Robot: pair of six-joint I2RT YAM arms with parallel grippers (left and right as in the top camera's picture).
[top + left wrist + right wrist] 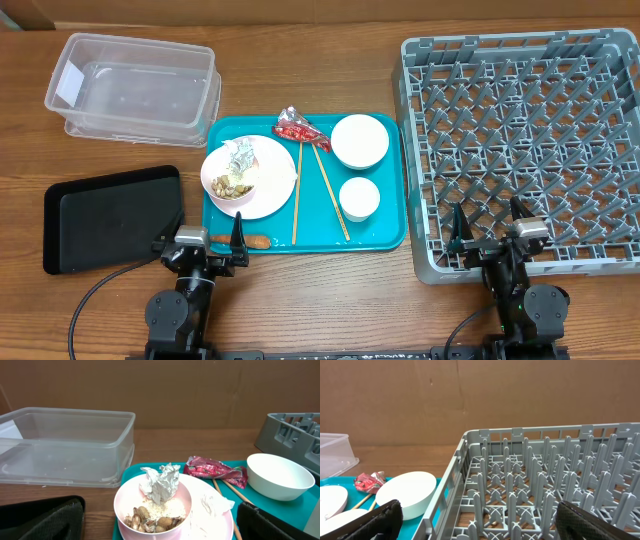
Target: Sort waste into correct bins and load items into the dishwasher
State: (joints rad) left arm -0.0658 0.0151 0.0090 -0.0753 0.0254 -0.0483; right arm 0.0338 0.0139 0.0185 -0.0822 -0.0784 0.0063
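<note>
Taking the teal rectangular plastic serving tray (380,232) as your reference, locate each item before you commit.

The round pale plate (275,190) sits on the tray's left half. It carries the small pinkish-white bowl (228,185), which contains the crumpled silvery-white foil (161,482) and the beige crumbly food scraps (152,520). The red-and-silver snack wrapper (297,127) lies at the tray's far edge. The pair of thin wooden chopsticks (297,195) runs down its middle, and the wider white bowl (359,140) and small white cup (359,197) occupy its right half. The small orange carrot piece (258,241) rests at the near edge.

Left of the tray stand the clear rectangular plastic tub (140,40) and the shallow black rectangular tray (110,215). The large square grey plastic dish rack (415,150) stands to the right of it.

Expect the foil and wrapper to be light and yielding, so pinch a raised fold. The scraps look loose, and you would probably do better to tip the bowl than to pick at them. Treat the crockery as stiff, smooth and breakable, and grip it across a rim. The chopsticks will probably roll, so take them at mid-length.

The left gripper (200,240) waits at the tray's near-left corner and the right gripper (488,225) to the tray's right. Both have their jaws spread fully and hold nothing.
</note>
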